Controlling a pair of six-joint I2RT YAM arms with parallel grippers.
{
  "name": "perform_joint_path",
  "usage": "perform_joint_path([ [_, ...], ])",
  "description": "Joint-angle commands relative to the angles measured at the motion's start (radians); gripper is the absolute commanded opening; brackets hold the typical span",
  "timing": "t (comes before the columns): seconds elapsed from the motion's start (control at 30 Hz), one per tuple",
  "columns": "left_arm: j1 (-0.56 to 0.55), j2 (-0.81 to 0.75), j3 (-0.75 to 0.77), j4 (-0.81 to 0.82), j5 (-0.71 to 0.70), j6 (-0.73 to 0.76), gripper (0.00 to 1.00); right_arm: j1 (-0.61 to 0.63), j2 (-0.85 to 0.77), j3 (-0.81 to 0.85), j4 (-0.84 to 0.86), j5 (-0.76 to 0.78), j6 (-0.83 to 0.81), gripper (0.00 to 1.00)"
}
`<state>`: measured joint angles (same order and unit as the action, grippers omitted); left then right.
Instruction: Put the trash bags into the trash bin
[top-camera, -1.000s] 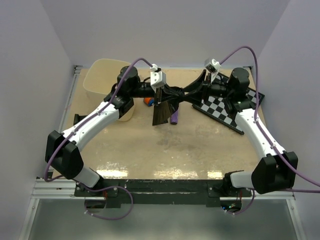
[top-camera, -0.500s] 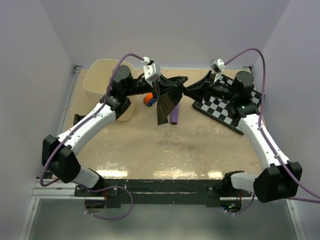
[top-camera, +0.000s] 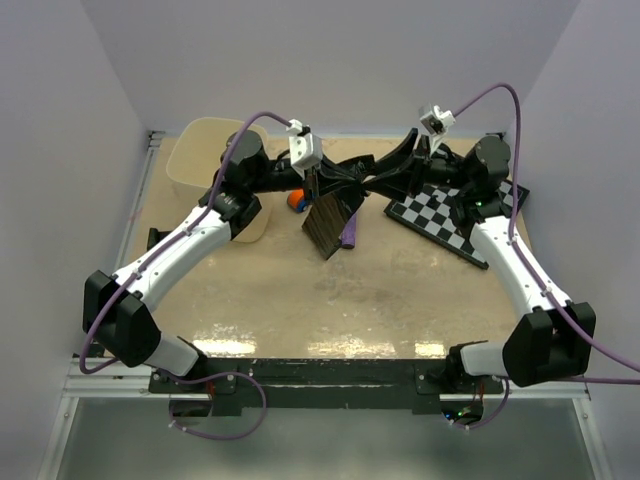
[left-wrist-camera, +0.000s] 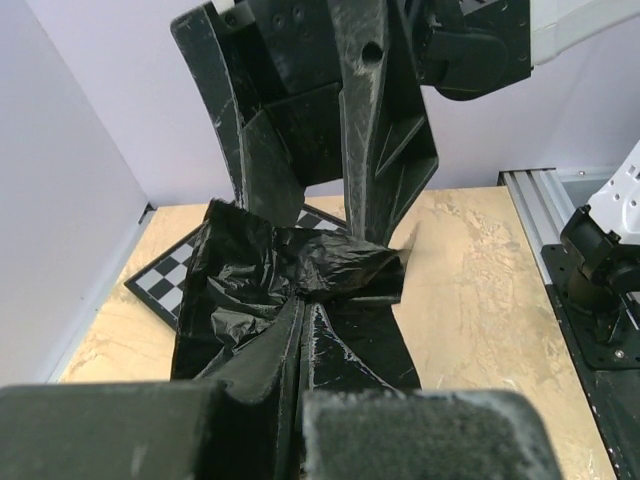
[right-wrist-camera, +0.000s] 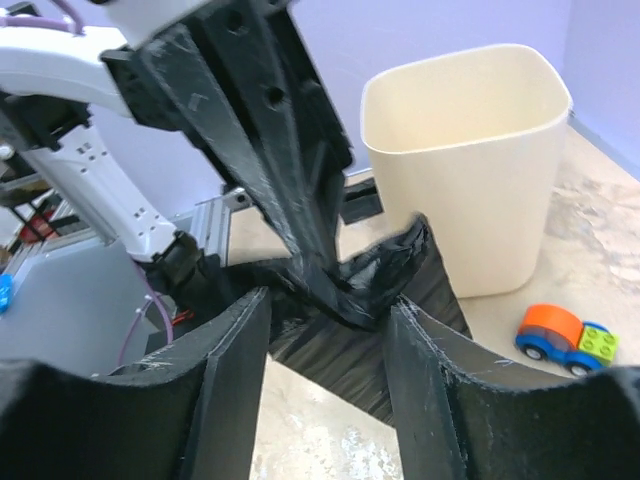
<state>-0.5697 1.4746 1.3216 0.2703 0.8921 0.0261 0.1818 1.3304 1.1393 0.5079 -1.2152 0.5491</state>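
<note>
A dark, glossy trash bag (top-camera: 328, 225) hangs above the table's far middle, with my left gripper (top-camera: 322, 190) shut on its bunched top. In the left wrist view the crinkled trash bag (left-wrist-camera: 250, 290) spreads out from the left gripper (left-wrist-camera: 303, 305). My right gripper (top-camera: 372, 180) faces it from the right, open. In the right wrist view the right gripper (right-wrist-camera: 330, 300) has its fingers (right-wrist-camera: 235, 370) either side of the trash bag's (right-wrist-camera: 370, 340) crumpled upper edge, with a gap showing. The cream trash bin (top-camera: 205, 165) stands upright at the far left, seen as a tall cream trash bin (right-wrist-camera: 470, 150) behind the bag.
A purple cylinder (top-camera: 348, 235) lies on the table just right of the hanging bag. An orange and blue toy car (top-camera: 296, 200) sits near the bin, its green block (right-wrist-camera: 565, 335) showing. The chequered board (top-camera: 450, 215) lies at the far right.
The left gripper lifted the bag slightly and tilted it, so the sheet now hangs slanted. The right gripper rose and stays close against the bag's top.
</note>
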Motion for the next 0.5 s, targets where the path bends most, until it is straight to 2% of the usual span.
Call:
perform_joint_path([
  [0.0,0.004,-0.02,0.005,0.006,0.037,0.026,0.0,0.021,-0.005,0.045,0.104,-0.05,0.066,0.56],
  [0.13,0.004,-0.017,0.011,0.017,0.045,0.021,0.0,0.025,-0.016,0.039,0.055,-0.023,0.029,0.57],
  [0.27,0.004,-0.019,0.016,0.05,0.042,-0.009,0.0,0.025,-0.025,0.019,-0.006,0.022,-0.029,0.52],
  [0.4,0.005,-0.02,0.019,0.07,0.047,-0.018,0.0,0.025,-0.037,0.005,-0.048,0.081,-0.064,0.41],
  [0.47,0.004,-0.023,0.018,0.066,0.053,-0.017,0.0,0.025,-0.039,0.002,-0.048,0.098,-0.061,0.32],
])
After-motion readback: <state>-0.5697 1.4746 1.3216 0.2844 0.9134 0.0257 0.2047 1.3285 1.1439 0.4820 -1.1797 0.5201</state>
